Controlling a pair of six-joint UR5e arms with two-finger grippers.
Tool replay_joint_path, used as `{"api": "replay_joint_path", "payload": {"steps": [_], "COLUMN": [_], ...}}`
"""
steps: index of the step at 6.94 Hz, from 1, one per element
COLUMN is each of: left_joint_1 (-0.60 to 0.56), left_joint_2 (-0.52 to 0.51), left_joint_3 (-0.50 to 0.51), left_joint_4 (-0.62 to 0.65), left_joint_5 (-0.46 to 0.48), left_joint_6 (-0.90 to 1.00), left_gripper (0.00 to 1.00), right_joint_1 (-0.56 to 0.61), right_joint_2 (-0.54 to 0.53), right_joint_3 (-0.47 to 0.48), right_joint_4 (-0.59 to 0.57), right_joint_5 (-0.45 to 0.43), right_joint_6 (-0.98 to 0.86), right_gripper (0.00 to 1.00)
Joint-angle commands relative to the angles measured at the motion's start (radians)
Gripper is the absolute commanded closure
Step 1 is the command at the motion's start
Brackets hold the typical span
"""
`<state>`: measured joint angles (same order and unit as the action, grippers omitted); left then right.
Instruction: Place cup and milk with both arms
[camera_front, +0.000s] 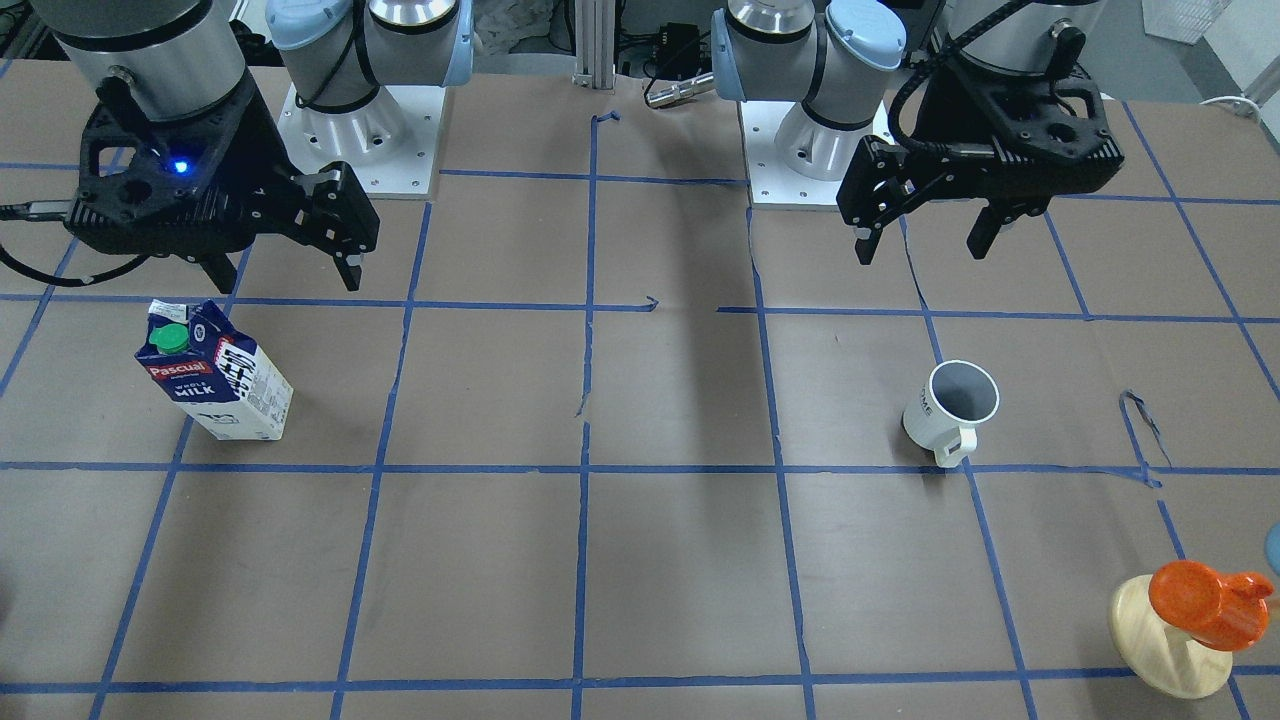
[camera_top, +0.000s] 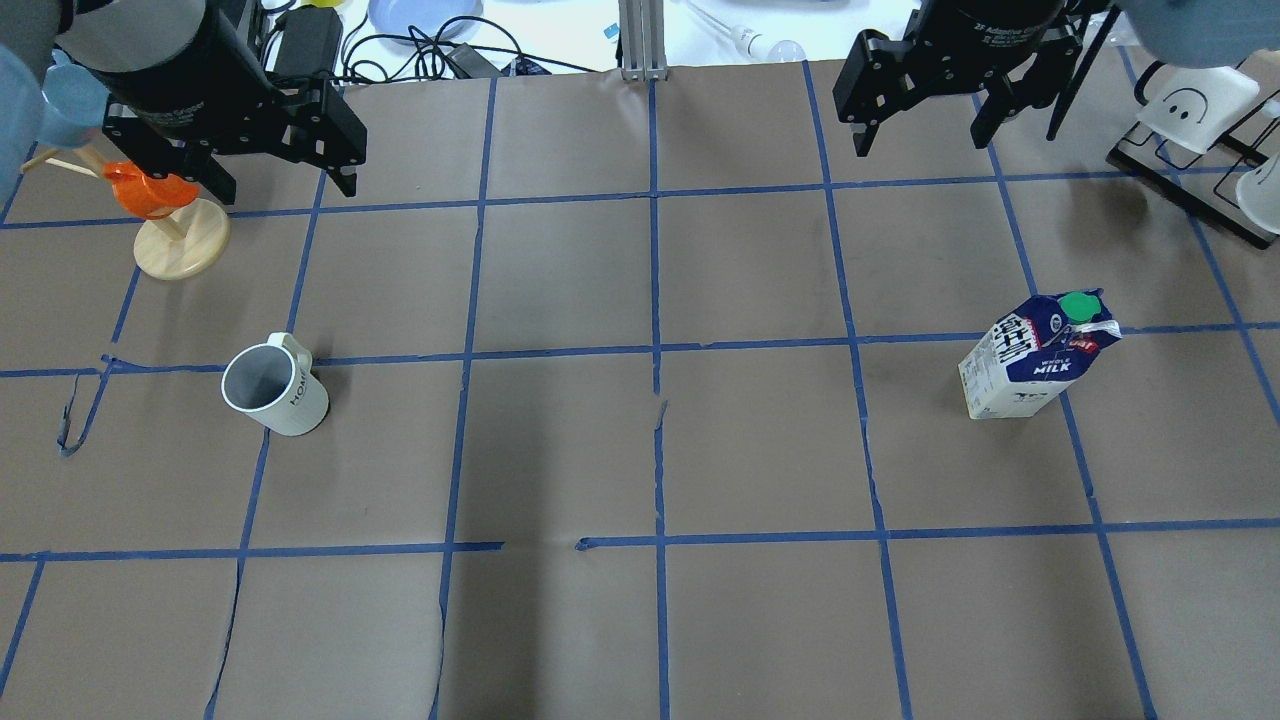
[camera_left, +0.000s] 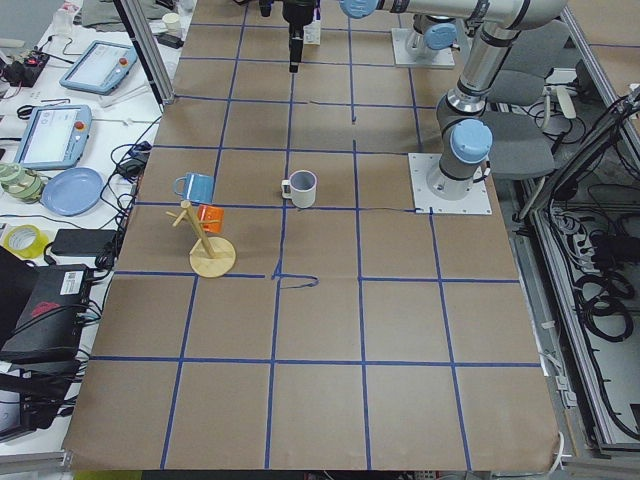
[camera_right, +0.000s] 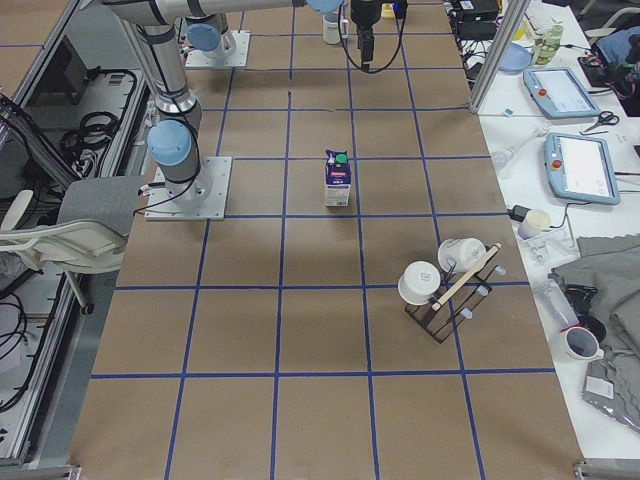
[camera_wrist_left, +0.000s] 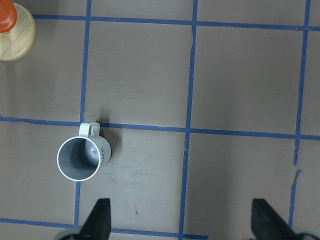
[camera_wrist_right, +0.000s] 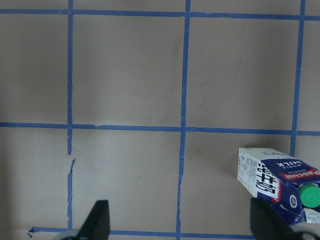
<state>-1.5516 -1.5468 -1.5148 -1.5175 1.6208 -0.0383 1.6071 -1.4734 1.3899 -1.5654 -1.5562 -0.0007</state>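
Note:
The cup (camera_top: 275, 390), a white mug with a grey inside, stands upright on the table's left half; it also shows in the front view (camera_front: 950, 410) and the left wrist view (camera_wrist_left: 82, 157). The milk (camera_top: 1035, 360), a blue and white carton with a green cap, stands upright on the right half, also in the front view (camera_front: 215, 375) and the right wrist view (camera_wrist_right: 277, 177). My left gripper (camera_top: 285, 185) hangs open and empty high above the table, beyond the cup. My right gripper (camera_top: 922, 135) hangs open and empty, beyond the milk.
A pale wooden stand (camera_top: 180, 245) with an orange cup (camera_top: 150, 192) stands beyond the mug near the left edge. A rack with white mugs (camera_top: 1200, 110) is at the far right corner. The table (camera_top: 650, 450) is brown paper with blue tape lines.

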Motion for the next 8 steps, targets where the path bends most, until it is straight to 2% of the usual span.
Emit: {"api": "replay_joint_path", "payload": {"steps": [1, 8], "left_joint_1": [-0.001, -0.001], "left_joint_2": [0.001, 0.002], "left_joint_3": [-0.002, -0.008], "left_joint_4": [0.0, 0.003], "left_joint_5": [0.001, 0.001], "left_joint_6": [0.0, 0.012], "left_gripper": [0.0, 0.0], "right_joint_1": [-0.001, -0.006], "right_joint_2": [0.001, 0.001], "right_joint_3": [0.009, 0.009], "right_joint_4": [-0.004, 0.001], "right_joint_5": [0.002, 0.002], "right_joint_6": [-0.005, -0.012], "right_gripper": [0.0, 0.0]}}
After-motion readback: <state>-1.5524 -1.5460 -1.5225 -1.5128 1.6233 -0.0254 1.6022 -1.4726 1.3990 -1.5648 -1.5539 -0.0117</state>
